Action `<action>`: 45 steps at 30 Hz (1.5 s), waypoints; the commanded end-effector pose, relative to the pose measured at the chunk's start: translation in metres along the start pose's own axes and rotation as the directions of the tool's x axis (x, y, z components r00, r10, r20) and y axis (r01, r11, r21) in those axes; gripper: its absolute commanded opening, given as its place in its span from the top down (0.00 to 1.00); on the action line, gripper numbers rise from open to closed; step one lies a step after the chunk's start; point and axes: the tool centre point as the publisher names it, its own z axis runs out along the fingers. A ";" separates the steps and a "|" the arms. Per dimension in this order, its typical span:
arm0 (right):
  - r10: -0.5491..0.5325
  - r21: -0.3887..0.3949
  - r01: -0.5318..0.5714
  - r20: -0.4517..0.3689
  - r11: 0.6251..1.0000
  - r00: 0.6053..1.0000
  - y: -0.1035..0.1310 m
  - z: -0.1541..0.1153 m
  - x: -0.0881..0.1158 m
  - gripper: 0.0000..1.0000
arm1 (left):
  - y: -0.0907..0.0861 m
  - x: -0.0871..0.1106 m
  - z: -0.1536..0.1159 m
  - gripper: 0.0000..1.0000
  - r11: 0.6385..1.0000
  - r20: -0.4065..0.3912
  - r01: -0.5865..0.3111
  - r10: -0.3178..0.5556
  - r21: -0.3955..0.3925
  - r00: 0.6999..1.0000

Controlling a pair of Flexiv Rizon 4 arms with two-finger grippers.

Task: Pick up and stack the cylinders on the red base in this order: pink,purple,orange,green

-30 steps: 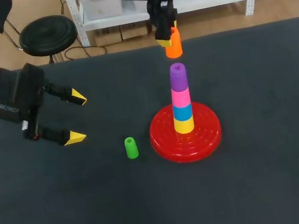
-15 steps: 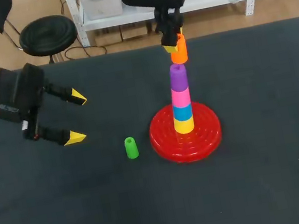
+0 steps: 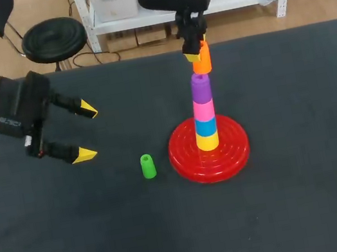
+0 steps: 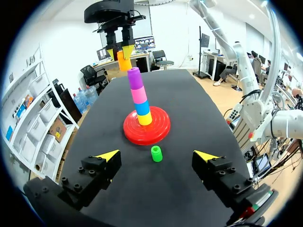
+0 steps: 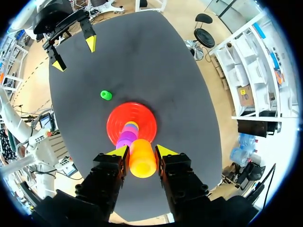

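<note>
On the red base [image 3: 181,161] stands a stack of yellow, blue, pink and purple cylinders, the purple cylinder [image 3: 200,87] on top. My right gripper [image 3: 195,47] is shut on the orange cylinder [image 3: 202,59], held just above and slightly behind the purple one. In the right wrist view the orange cylinder [image 5: 141,159] sits between the fingers, over the purple cylinder [image 5: 126,140] and the base [image 5: 116,121]. The green cylinder [image 3: 147,166] stands on the mat left of the base. My left gripper [image 3: 86,131] hovers open at the left, with nothing between its fingers; ahead of it lies the green cylinder [image 4: 156,153].
A black mat [image 3: 311,192] covers the table. Beyond the base [image 4: 132,135], in the left wrist view, my right gripper [image 4: 121,50] hangs over the stack.
My right gripper has carried the orange cylinder down and slightly right, closer to the top of the purple cylinder. The left arm has stayed put.
</note>
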 end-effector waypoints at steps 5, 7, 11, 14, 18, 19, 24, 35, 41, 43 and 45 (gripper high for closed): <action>-0.004 0.008 0.004 0.012 1.000 1.000 0.001 -0.001 -0.002 1.00 | 0.000 0.001 0.000 0.00 1.000 0.003 -0.002 0.002 -0.001 1.000; -0.006 0.013 0.005 0.013 1.000 1.000 0.002 -0.003 -0.002 1.00 | 0.000 0.001 0.000 0.00 1.000 0.003 -0.002 0.002 -0.001 1.000; -0.016 0.017 0.016 0.011 1.000 1.000 0.005 -0.004 -0.003 1.00 | 0.000 0.001 0.000 0.00 1.000 0.003 -0.002 0.002 -0.001 1.000; -0.023 0.015 0.023 0.004 1.000 1.000 0.008 -0.002 -0.004 1.00 | 0.000 0.001 0.000 0.00 1.000 0.003 -0.002 0.002 -0.001 1.000; -0.022 0.014 0.022 -0.006 1.000 1.000 0.008 0.000 -0.003 1.00 | 0.000 0.001 0.000 0.00 1.000 0.003 -0.002 0.002 -0.001 1.000; -0.022 0.015 0.022 -0.006 1.000 1.000 0.008 0.000 -0.003 1.00 | 0.000 0.001 0.000 0.00 1.000 0.003 -0.002 0.002 -0.001 1.000; -0.021 0.010 0.021 -0.008 1.000 1.000 0.007 0.001 -0.002 1.00 | 0.000 0.001 0.000 0.00 1.000 0.003 -0.002 0.002 -0.001 1.000; -0.031 0.019 0.031 -0.002 0.999 1.000 0.013 -0.004 0.000 1.00 | 0.000 0.001 0.000 0.00 1.000 0.003 -0.002 0.002 -0.001 1.000; -0.033 0.015 0.033 -0.007 0.999 0.999 0.014 -0.002 0.000 1.00 | 0.000 0.001 0.000 0.00 1.000 0.003 -0.002 0.002 -0.001 1.000; -0.035 0.010 0.035 -0.009 0.999 0.999 0.014 -0.001 0.000 1.00 | 0.000 0.001 0.000 0.00 1.000 0.003 -0.002 0.002 -0.001 1.000; -0.035 0.008 0.035 -0.006 0.999 0.999 0.013 -0.002 0.000 1.00 | 0.000 0.001 0.000 0.00 1.000 0.003 -0.002 0.002 -0.001 1.000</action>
